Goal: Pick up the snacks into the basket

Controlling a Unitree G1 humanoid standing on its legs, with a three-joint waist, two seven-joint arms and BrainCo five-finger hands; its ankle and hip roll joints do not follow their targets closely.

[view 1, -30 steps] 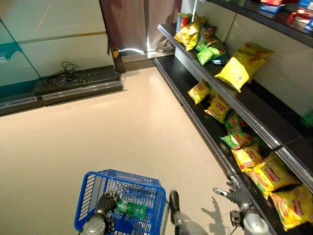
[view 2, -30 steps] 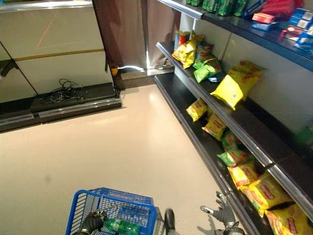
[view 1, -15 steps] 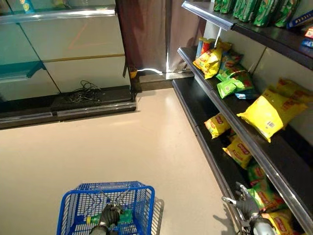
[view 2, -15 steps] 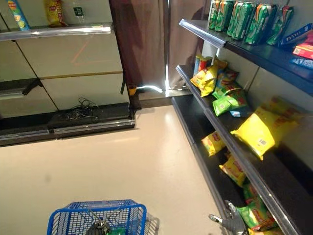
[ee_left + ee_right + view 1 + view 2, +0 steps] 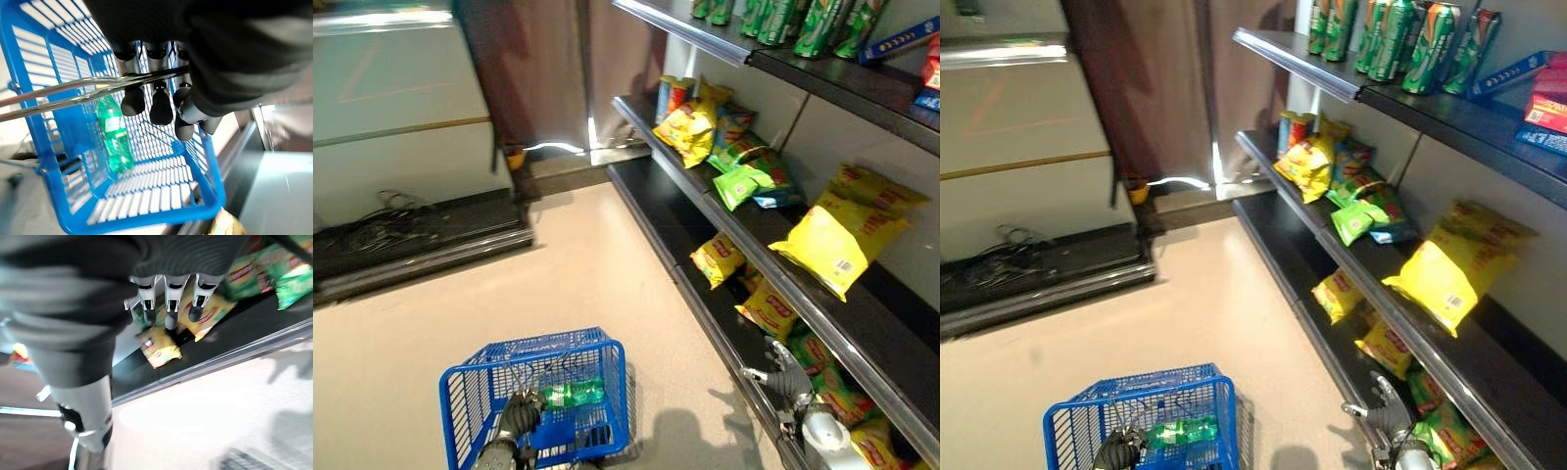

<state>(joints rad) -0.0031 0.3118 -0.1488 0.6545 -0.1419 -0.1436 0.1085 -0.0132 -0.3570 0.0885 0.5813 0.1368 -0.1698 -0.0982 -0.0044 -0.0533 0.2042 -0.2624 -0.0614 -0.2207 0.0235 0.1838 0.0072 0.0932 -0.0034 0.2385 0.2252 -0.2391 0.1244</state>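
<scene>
The left hand (image 5: 161,93) has its fingers curled round the thin metal handle (image 5: 73,90) of the blue basket (image 5: 470,387) and holds the basket up off the pale floor (image 5: 558,284). Right below that hand, inside the basket, lies a green bottle (image 5: 573,394) on its side.

The right hand (image 5: 785,380) is loose, with its fingers straight, and it holds nothing. It hangs by the front edge of the bottom shelf (image 5: 685,220). Just past its fingertips lie the snacks: a yellow snack bag (image 5: 157,346) sits closest, with a second yellow bag (image 5: 210,316) touching it on one side and green snack bags (image 5: 274,269) a bit further along. None of these bags touch the hand.

Further away from the right hand, along the same bottom shelf, sit two more small yellow bags (image 5: 717,259). Up above the hand, on the middle shelf (image 5: 862,313), a big yellow bag (image 5: 832,245) leans out over the edge. Beyond it are green bags (image 5: 744,181) and another pile of yellow bags (image 5: 685,127). On the top shelf (image 5: 1381,93) stand green cans (image 5: 1420,44) in a row.

All the snack bags are on the shelves, and none is in the basket.
</scene>
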